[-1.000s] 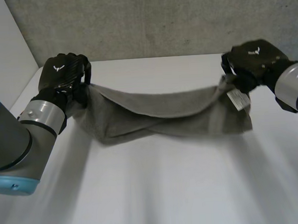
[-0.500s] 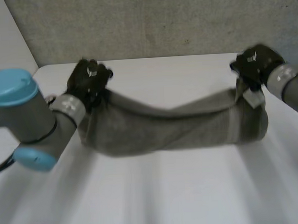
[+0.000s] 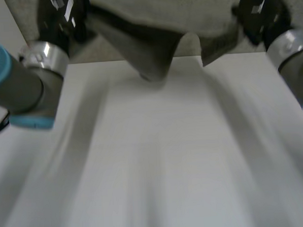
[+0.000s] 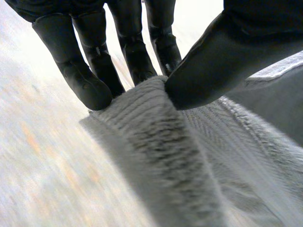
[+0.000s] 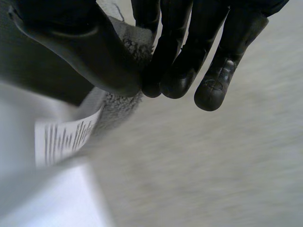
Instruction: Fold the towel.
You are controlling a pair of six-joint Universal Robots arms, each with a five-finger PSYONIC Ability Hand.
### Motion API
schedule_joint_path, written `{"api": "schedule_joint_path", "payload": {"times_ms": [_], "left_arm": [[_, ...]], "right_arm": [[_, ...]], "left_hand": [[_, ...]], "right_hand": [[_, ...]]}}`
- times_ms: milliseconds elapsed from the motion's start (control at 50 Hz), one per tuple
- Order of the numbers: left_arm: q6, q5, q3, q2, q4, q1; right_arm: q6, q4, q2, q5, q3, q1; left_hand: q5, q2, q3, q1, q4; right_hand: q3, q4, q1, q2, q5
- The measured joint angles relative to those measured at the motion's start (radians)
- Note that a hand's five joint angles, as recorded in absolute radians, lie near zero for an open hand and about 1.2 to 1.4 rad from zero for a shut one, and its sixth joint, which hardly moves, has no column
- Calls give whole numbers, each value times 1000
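A grey towel (image 3: pixel 157 37) hangs in the air between my two hands, raised above the far part of the white table (image 3: pixel 153 154). My left hand (image 3: pixel 60 16) pinches one end of it. In the left wrist view the thumb (image 4: pixel 222 56) presses the ribbed towel edge (image 4: pixel 156 137) against the fingers (image 4: pixel 85 75). My right hand (image 3: pixel 260 13) holds the other end. In the right wrist view its thumb (image 5: pixel 80 52) and fingers (image 5: pixel 177 71) pinch a towel corner (image 5: pixel 125 90) with a white care label (image 5: pixel 64 139) hanging below.
A grey textured wall (image 3: pixel 122 49) stands behind the table's far edge. A pale side wall (image 3: pixel 3 55) runs along the left.
Both hands have risen and moved away from me, lifting the towel higher. It now hangs high near the far wall instead of sagging lower above the surface.
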Motion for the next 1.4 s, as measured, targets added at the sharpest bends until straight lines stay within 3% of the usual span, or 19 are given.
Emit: {"api": "schedule_joint_path", "payload": {"times_ms": [140,240,360,420,540,640,720,840,1080,1400], "left_arm": [[162,100,-286,1,-16,16],[296,151,-428,6,-11,29],[369,167,-497,17,-9,31],[372,166,-505,25,-10,29],[365,160,-508,35,-10,14],[362,157,-506,35,-9,-5],[361,156,-503,34,-7,-20],[361,155,-499,34,-6,-28],[362,152,-498,34,-7,-29],[362,152,-494,34,-6,-23]], "right_arm": [[-58,218,21,-93,164,-27],[-122,239,24,-120,287,-62],[-151,229,23,-110,366,-94],[-145,228,22,-100,387,-101],[-103,229,22,-88,428,-108],[-72,223,24,-90,457,-110],[-38,200,15,-92,487,-121],[35,170,-38,-99,528,-134],[165,93,-89,-90,591,-131],[154,39,76,-10,513,-126]], "left_hand": [[0,0,0,0,0],[0,0,0,0,0],[0,0,0,0,0],[0,0,0,0,0],[0,0,0,0,0],[0,0,0,0,0],[0,0,0,0,0],[0,0,0,0,0],[0,0,0,0,0],[0,0,0,0,0]], "right_hand": [[0,0,0,0,0],[0,0,0,0,0],[0,0,0,0,0],[-51,-52,-43,-53,-55],[-579,-581,-573,-588,-602],[-719,-729,-696,-708,-756],[-931,-940,-911,-933,-975],[-1027,-1047,-1007,-1016,-1086],[-1068,-1068,-1057,-1062,-1097],[-977,-954,-938,-1004,-939]]}}
